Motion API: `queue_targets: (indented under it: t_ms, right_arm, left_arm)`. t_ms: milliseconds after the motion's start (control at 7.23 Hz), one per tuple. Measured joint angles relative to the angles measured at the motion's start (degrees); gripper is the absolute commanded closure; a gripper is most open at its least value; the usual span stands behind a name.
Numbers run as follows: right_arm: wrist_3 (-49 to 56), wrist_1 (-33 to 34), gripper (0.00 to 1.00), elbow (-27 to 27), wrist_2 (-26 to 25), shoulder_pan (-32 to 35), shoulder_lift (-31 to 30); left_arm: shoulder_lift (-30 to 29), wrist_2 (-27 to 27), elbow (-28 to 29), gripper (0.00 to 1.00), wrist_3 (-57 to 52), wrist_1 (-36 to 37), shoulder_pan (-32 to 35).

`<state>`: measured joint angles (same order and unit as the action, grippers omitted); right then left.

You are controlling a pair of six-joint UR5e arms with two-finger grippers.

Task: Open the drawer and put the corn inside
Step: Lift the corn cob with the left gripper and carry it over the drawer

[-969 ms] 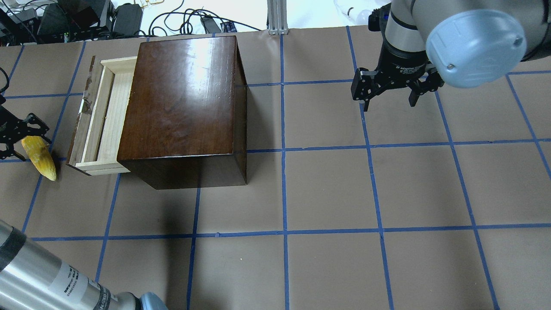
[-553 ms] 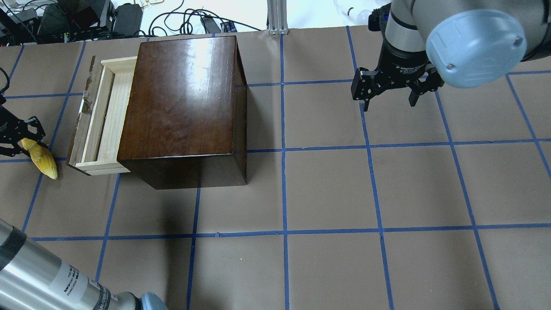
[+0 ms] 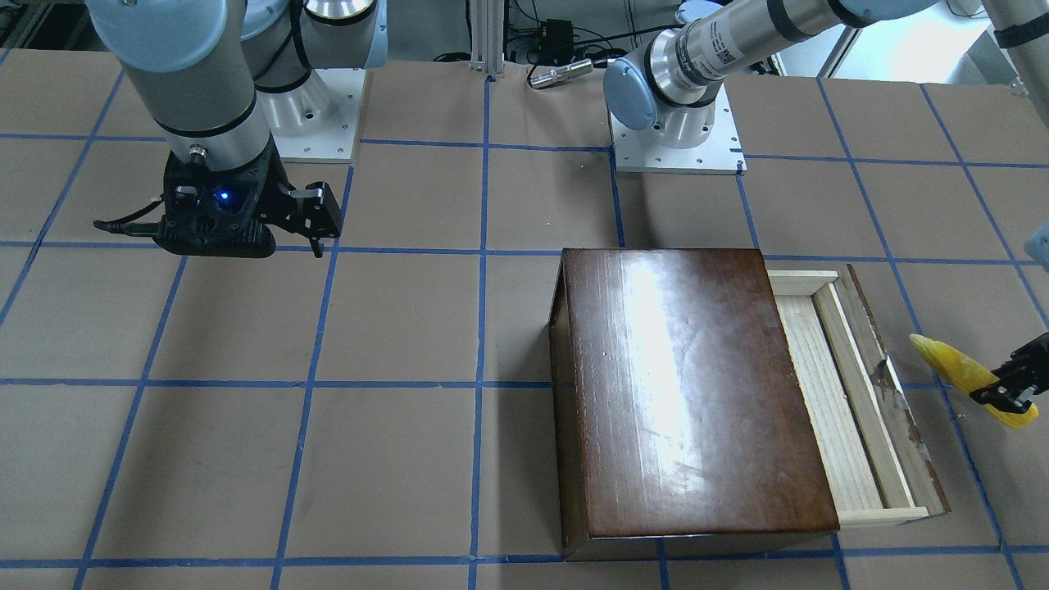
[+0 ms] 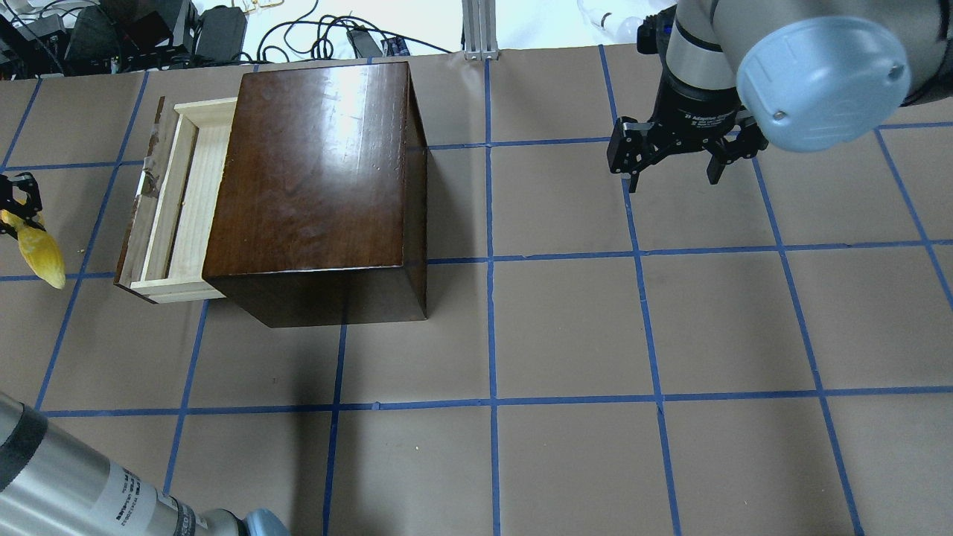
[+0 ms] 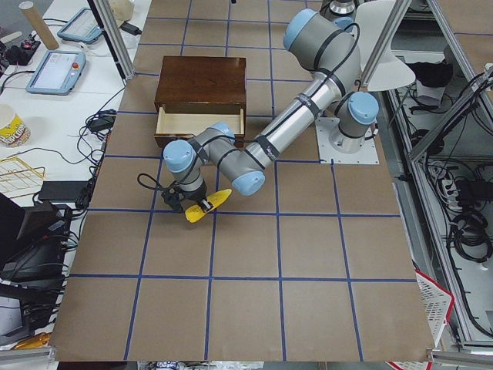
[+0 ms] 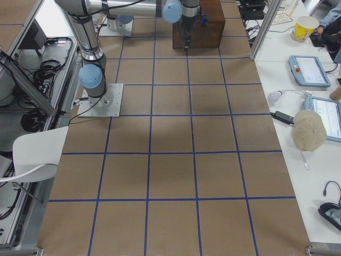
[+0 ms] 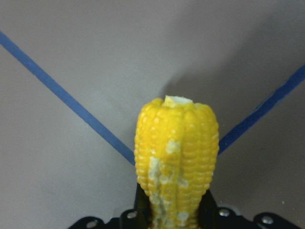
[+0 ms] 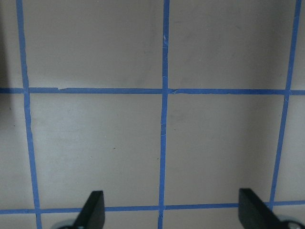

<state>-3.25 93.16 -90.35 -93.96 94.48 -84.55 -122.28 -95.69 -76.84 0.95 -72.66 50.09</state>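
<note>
Left hand [image 4: 16, 214] closed on corn [image 4: 37, 253], raised it off table [image 4: 521, 335]; both shifted toward overhead view's left edge.

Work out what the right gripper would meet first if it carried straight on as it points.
The right gripper points straight down, open. Its wrist view shows only the brown-covered table below, a blue tape line running between the jaws. It would probably touch table first, on or near that tape.
</note>
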Motion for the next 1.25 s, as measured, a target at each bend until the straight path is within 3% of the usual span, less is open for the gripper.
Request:
queue_targets:
  t_ms: [553,1245]
  right_arm:
    - [0.0,0.0,0.0,0.0,0.0,0.0,0.0]
    - [0.0,0.01,0.0,0.0,0.02,0.0,0.0]
  left_arm:
    - [6.4,0.37,9.65,1.0,-7.22,-14.75,6.17]
    - [10.1,3.99,9.62,1.0,-9.21,-20.1,18.75]
